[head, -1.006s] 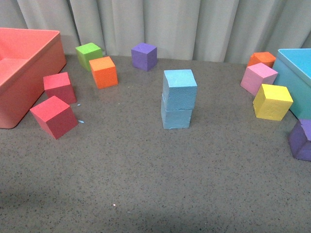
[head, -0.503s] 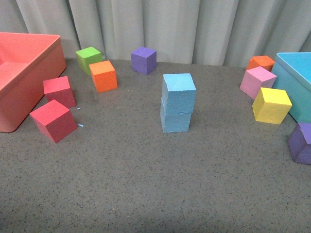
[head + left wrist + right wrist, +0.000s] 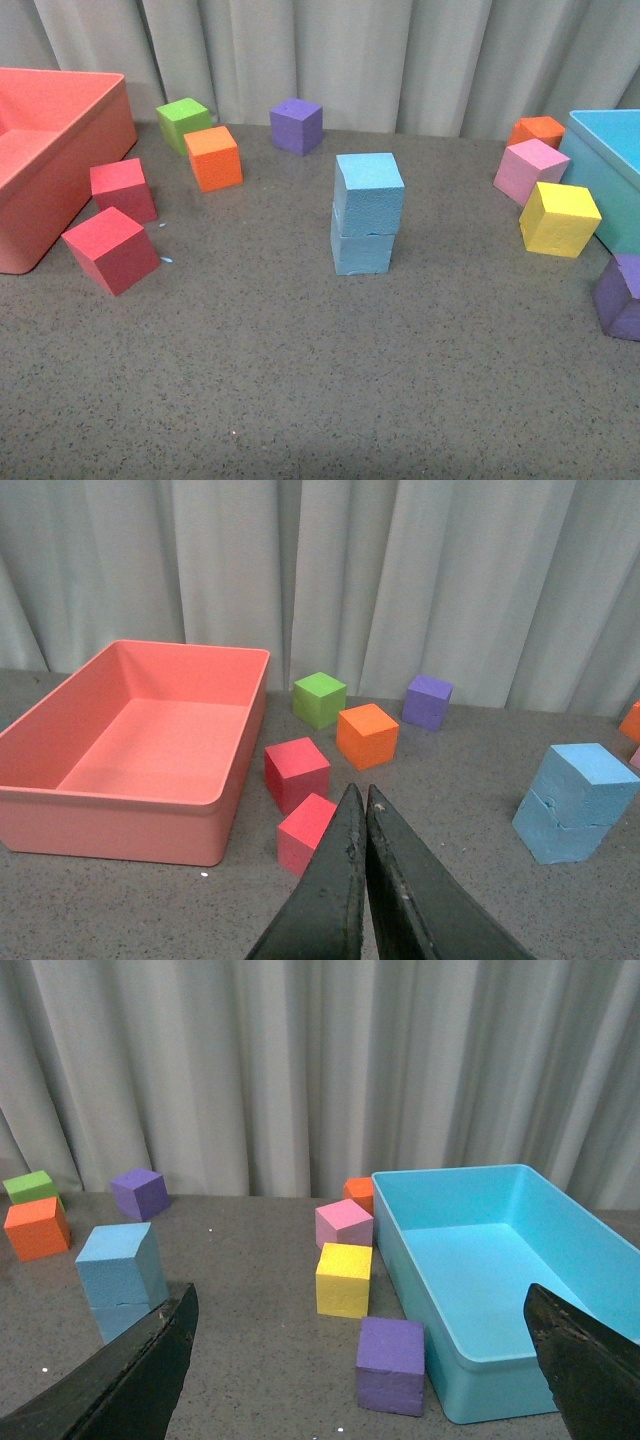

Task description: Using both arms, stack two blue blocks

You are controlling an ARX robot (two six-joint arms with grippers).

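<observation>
The 2 blue blocks (image 3: pixel 366 213) look like matte foam with a slightly rough, grainy skin; the seam between them shows a ragged edge. Ahead of the left gripper (image 3: pixel 362 810), whose black fingers look like hard matte plastic with tiny pale specks, the red cubes (image 3: pixel 298 772) and orange cube (image 3: pixel 368 736) have the same dull foam finish. The salmon bin (image 3: pixel 120 800) beside it is smooth plastic with a soft sheen. Between the right gripper's (image 3: pixel 365 1355) spread fingers, the teal bin (image 3: pixel 470 1250) looks equally smooth and faintly glossy. The tabletop (image 3: pixel 300 380) is a speckled, matte dark grey surface. Behind hangs pale, pleated curtain cloth (image 3: pixel 400 50).
</observation>
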